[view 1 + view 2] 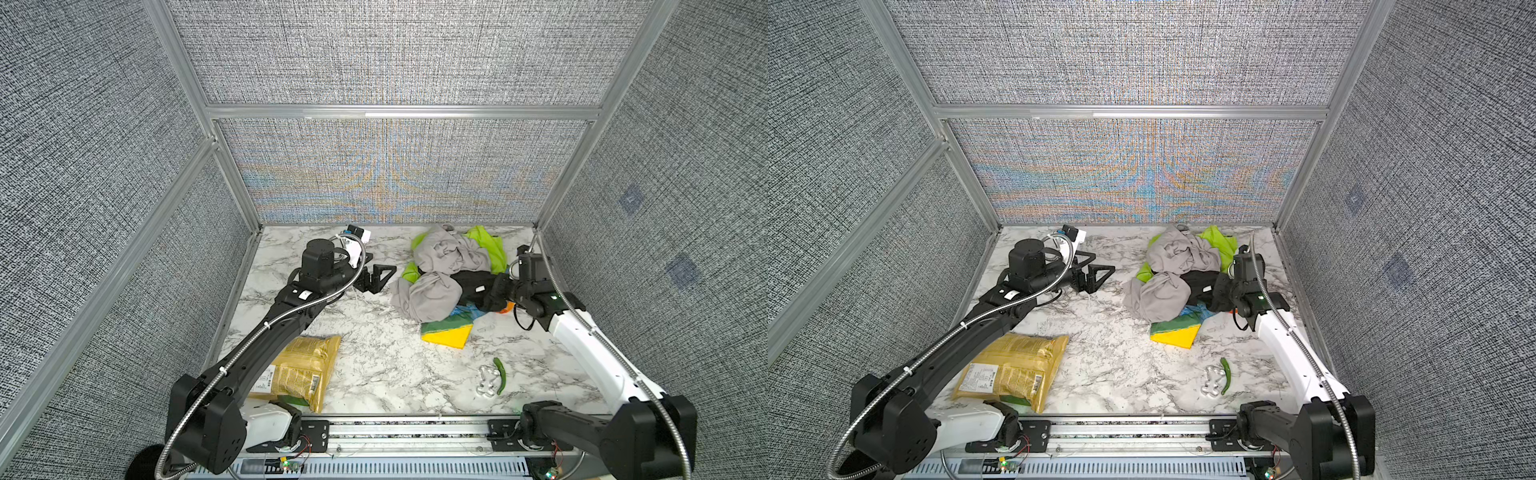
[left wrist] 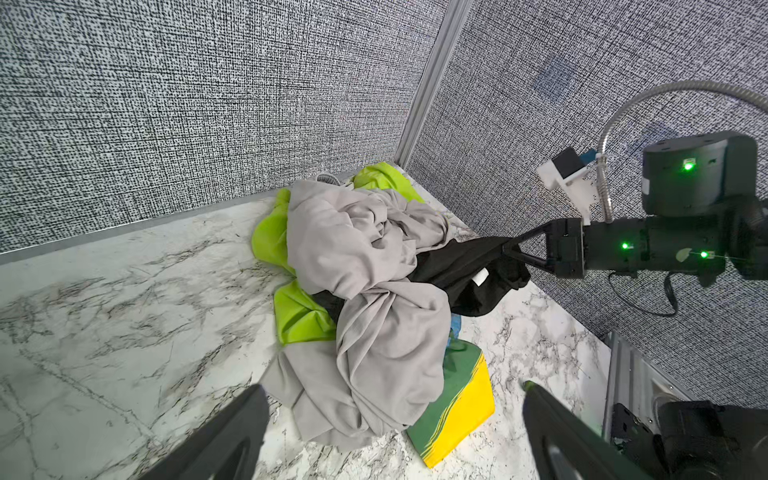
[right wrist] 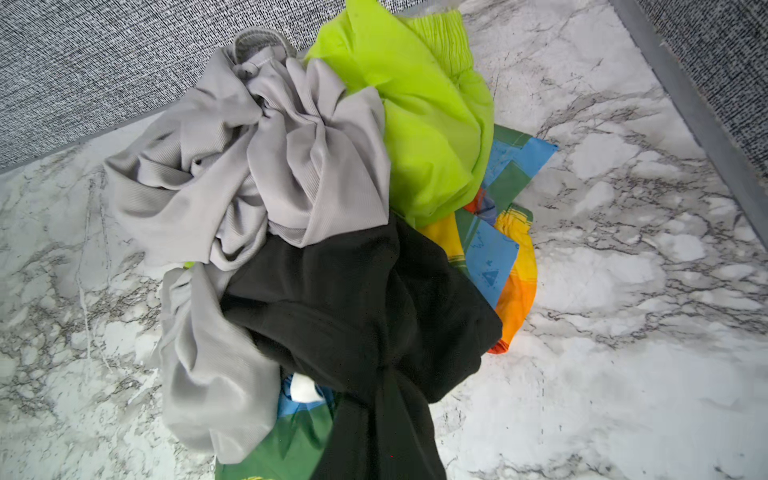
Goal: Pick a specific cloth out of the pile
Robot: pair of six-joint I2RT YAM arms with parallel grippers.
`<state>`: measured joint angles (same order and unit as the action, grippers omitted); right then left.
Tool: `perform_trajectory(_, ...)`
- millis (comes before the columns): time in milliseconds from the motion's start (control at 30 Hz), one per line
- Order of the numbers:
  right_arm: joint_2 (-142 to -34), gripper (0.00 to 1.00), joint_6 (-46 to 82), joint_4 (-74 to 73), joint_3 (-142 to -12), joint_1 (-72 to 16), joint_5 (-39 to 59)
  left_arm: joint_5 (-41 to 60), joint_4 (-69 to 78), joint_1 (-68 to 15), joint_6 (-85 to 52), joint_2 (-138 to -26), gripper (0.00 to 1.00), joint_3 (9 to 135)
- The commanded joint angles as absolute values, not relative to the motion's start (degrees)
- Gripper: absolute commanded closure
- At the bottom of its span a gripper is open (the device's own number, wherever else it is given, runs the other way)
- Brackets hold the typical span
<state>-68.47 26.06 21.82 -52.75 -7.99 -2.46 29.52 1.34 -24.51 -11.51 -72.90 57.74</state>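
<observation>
1. The right gripper (image 2: pixel 509 249) is clamping a bunched edge of the black cloth (image 2: pixel 457 270), jaws together on the fabric. In the left wrist view the cloth is pulling taut from the tips.
2. The black cloth is sitting on the right side of the pile (image 1: pixel 1167 257) in both top views. Its white tag (image 2: pixel 481 276) is showing just beside the pinch.
3. The cloth's far end is running under the light-grey cloth (image 2: pixel 374 257), which is draping over it.
4. Progress, as a judgement: the grasp is made, the extraction is not. The black cloth is touching the grey cloth and the lime-green cloth (image 3: pixel 424 124), and it is lying on the blue-green-yellow patterned cloth (image 1: pixel 446 330).
5. Remaining: drawing the black cloth clear of the heap onto open marble table (image 1: pixel 374 340). The likely risk is the grey cloth dragging along with it.
6. The right arm is reaching in low from the right edge. Its wrist is tilted about halfway down and pointing leftward into the pile.
7. The left gripper (image 1: pixel 376 277) is hovering over bare marble left of the pile, jaws wide apart and holding nothing. Its fingers (image 2: pixel 232 432) are framing the heap in its own wrist view.
8. The left arm is stretching forward from its base and passing over the yellow-gold snack bag (image 1: pixel 299 370).
</observation>
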Motion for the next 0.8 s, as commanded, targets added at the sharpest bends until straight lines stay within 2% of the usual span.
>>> perform_trajectory(0,-67.9,0.99,25.9,22.5,-54.3,-8.0,-2.4,29.0,1.8,-24.5,-10.5,-72.5,0.01,58.0)
perform_trajectory(367,-63.3,0.99,26.0,24.7,-61.0,-8.0,-3.8,29.0,1.6,-24.7,-10.5,-72.5,0.01,58.1)
perform_trajectory(767,-59.0,0.99,27.5,22.5,-61.4,-8.0,-9.2,28.7,1.4,-25.0,-10.4,-72.8,0.01,58.2)
